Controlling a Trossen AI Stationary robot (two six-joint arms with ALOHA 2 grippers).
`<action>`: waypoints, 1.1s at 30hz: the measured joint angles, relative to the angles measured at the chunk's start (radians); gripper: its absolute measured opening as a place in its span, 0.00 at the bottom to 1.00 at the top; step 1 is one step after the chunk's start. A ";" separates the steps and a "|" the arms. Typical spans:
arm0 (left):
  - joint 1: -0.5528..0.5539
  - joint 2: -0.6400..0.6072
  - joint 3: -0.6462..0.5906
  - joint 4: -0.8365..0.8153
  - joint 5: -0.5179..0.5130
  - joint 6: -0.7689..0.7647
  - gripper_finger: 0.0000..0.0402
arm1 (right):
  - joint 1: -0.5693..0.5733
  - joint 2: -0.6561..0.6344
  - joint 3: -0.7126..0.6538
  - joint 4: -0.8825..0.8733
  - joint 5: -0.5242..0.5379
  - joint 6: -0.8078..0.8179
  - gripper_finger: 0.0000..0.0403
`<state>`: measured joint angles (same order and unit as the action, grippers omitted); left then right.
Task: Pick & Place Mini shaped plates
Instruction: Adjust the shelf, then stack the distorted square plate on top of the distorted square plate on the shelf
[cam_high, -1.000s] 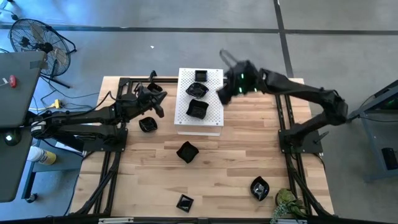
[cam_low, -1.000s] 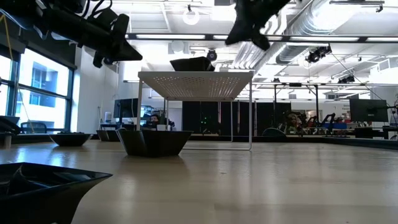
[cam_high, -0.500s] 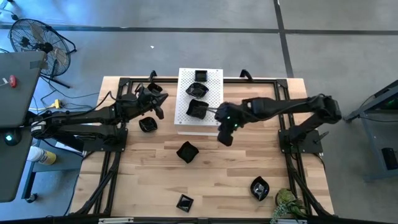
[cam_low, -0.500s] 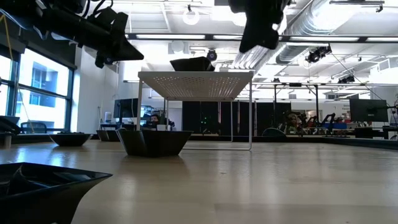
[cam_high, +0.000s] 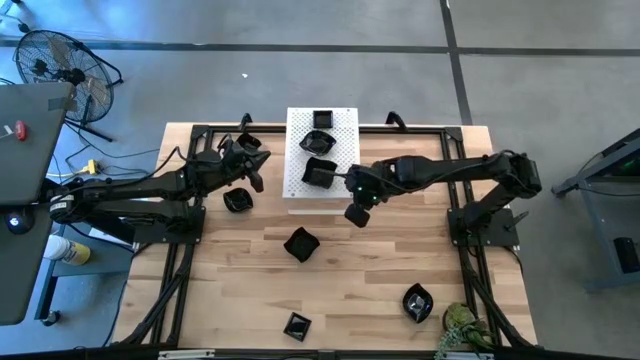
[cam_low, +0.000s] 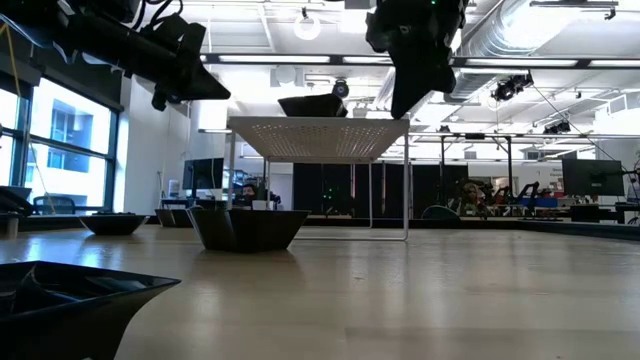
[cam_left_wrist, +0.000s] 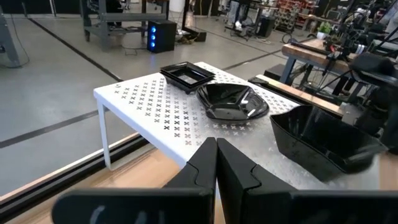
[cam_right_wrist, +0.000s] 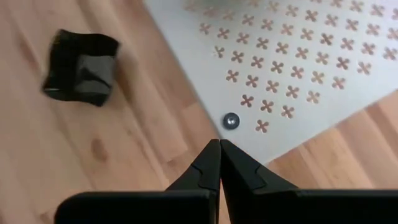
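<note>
Three black mini shaped plates (cam_high: 322, 120), (cam_high: 318, 143), (cam_high: 320, 173) sit in a row on the raised white perforated board (cam_high: 345, 190). More plates lie on the wooden table: (cam_high: 238, 201), (cam_high: 300, 243), (cam_high: 297, 326), (cam_high: 417, 302). My right gripper (cam_high: 357, 214) is shut and empty. It points steeply down just off the board's near right corner (cam_right_wrist: 273, 134), with a plate (cam_right_wrist: 81, 67) farther off. My left gripper (cam_left_wrist: 216, 155) is shut and empty, held level at the board's left side, facing the plates on the board (cam_left_wrist: 231, 101).
The board stands on thin legs (cam_low: 372, 190), with room beneath it. A black frame (cam_high: 455, 190) runs along the table's sides. A small plant (cam_high: 462, 330) stands at the near right corner. A fan (cam_high: 60, 70) stands off the table at the far left.
My right gripper has swung from beyond the board's far right corner toward the table's near edge. It has sunk, tipped further down, and come to the board's near right corner. The board has shifted slightly with its plates; the plates on the table have stayed where they were.
</note>
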<state>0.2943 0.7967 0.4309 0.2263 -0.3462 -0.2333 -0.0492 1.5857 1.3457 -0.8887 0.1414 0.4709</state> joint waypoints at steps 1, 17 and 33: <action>0.000 0.000 0.000 0.000 0.000 0.000 0.00 | -0.003 -0.001 0.000 -0.005 0.002 0.000 0.00; 0.000 -0.001 0.000 -0.003 -0.002 0.000 0.00 | 0.021 -0.095 0.000 0.040 -0.039 -0.004 0.01; 0.000 -0.001 0.000 -0.010 0.112 -0.003 0.00 | 0.056 -0.344 -0.175 0.408 -0.072 -0.142 0.00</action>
<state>0.2941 0.7959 0.4309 0.2163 -0.2339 -0.2368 0.0072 1.2417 1.1709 -0.4804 0.0692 0.3294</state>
